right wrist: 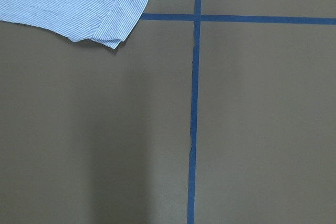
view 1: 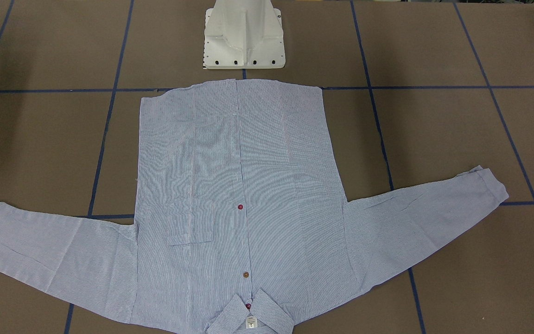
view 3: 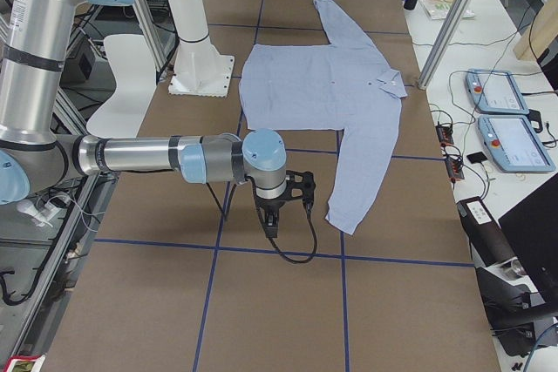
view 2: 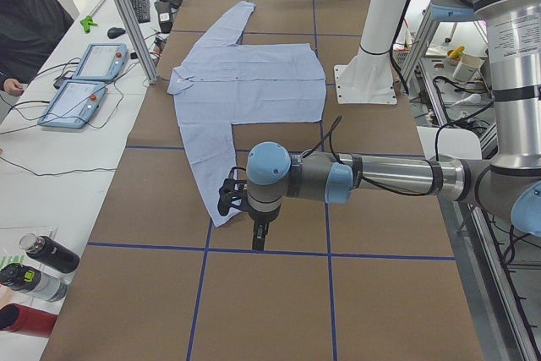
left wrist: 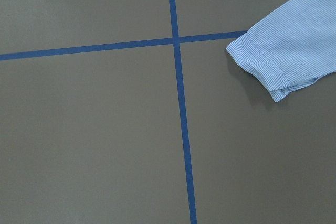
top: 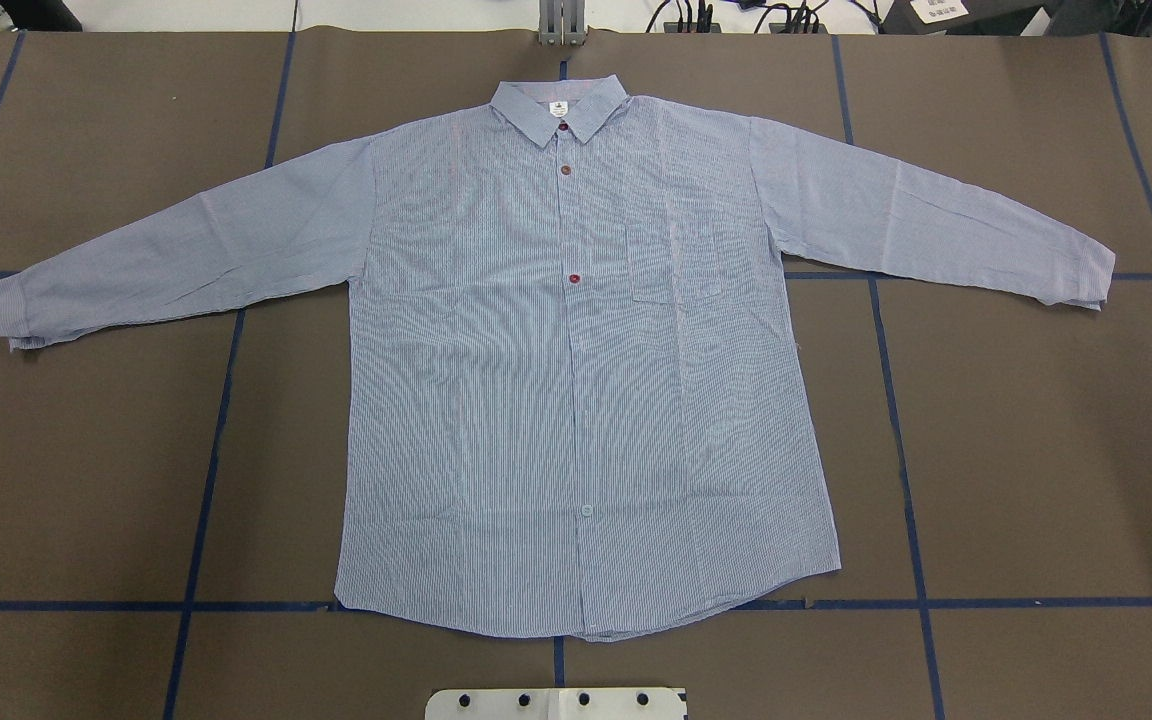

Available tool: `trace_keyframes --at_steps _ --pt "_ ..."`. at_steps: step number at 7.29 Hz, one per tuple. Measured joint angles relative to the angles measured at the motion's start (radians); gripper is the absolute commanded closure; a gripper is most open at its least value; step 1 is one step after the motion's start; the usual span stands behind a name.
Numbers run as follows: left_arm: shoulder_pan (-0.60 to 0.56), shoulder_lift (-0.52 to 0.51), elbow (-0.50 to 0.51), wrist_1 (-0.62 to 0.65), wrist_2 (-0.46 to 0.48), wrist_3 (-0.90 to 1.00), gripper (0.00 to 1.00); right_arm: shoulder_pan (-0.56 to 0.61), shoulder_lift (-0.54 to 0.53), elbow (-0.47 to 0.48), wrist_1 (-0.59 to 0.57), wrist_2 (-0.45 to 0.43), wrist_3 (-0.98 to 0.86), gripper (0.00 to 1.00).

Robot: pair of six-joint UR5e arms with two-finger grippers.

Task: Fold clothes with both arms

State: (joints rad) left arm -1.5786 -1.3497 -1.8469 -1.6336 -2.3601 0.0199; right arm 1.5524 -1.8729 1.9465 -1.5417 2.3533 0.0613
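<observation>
The shirt is thin woven cloth, matt and lightly creased, with glossy dark red buttons. The table cover looks like smooth matt brown paper, crossed by blue tape. The left arm and right arm are satin metal tubes with glossy plastic caps.

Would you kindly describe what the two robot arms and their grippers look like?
Both the left arm and right arm are silver-grey tubes with light blue joint caps. The left gripper and right gripper are black, and a thin black cable loops beside each wrist.
</observation>
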Motion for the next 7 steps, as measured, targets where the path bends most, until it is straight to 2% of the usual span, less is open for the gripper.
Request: trace_keyframes --at_steps 5,7 --pt "-0.001 -0.017 -0.049 -0.002 0.0 -0.004 0.0 -0.013 0.034 0.009 0.065 -0.006 0.002 0.0" --pt "-0.004 -0.035 -0.051 -0.015 -0.008 0.001 0.0 -0.063 0.088 0.009 0.076 -0.007 0.046 0.0"
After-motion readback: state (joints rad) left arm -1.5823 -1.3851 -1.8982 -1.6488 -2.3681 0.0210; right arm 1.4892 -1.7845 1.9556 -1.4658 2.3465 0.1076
